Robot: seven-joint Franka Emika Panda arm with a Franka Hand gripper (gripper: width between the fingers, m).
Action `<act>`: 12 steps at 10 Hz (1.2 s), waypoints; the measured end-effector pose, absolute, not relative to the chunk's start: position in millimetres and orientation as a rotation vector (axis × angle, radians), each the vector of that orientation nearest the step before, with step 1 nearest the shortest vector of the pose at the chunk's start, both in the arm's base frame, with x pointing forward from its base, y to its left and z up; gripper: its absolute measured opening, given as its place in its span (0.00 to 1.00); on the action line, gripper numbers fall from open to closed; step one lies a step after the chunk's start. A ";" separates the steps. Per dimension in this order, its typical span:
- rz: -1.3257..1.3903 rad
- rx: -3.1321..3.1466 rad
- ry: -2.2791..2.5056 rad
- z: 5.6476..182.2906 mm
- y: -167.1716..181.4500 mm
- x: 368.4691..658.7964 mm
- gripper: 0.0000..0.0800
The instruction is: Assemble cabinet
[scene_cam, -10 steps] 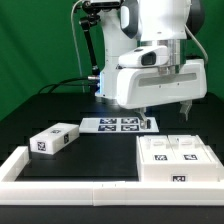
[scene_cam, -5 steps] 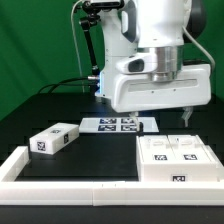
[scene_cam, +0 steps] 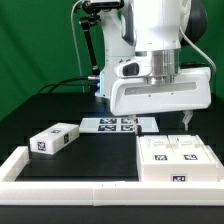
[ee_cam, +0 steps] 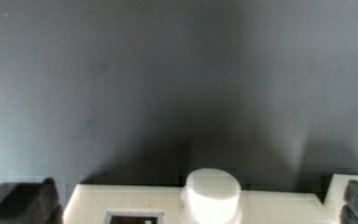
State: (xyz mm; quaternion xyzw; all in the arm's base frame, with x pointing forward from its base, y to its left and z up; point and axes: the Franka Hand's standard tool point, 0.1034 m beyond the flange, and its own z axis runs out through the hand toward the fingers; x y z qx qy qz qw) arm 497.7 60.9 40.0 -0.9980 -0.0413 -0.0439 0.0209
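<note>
The large square white cabinet shell (scene_cam: 178,160) with tags lies on the table at the exterior view's right. A smaller white box part (scene_cam: 55,139) with tags lies at the left. My gripper (scene_cam: 165,118) hangs open and empty above the far edge of the shell, not touching it. In the wrist view the gripper (ee_cam: 190,203) is open, with its dark fingertips (ee_cam: 19,200) at either side. Between and below them shows a white cabinet part (ee_cam: 274,200) with a rounded knob (ee_cam: 211,192) and a tag.
The marker board (scene_cam: 118,124) lies flat on the black table behind the gripper. A low white border frame (scene_cam: 60,180) runs along the table's front and left side. A green backdrop stands behind the arm.
The gripper has turned, with little change of place, above the shell's far edge. It stays open. The parts have not moved.
</note>
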 end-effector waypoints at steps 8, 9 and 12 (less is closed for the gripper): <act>-0.139 -3.086 -0.141 11.1 63.9 502.7 1.00; -0.136 -3.084 -0.119 10.3 63.8 501.8 1.00; -0.152 -3.079 -0.150 6.0 71.5 507.7 1.00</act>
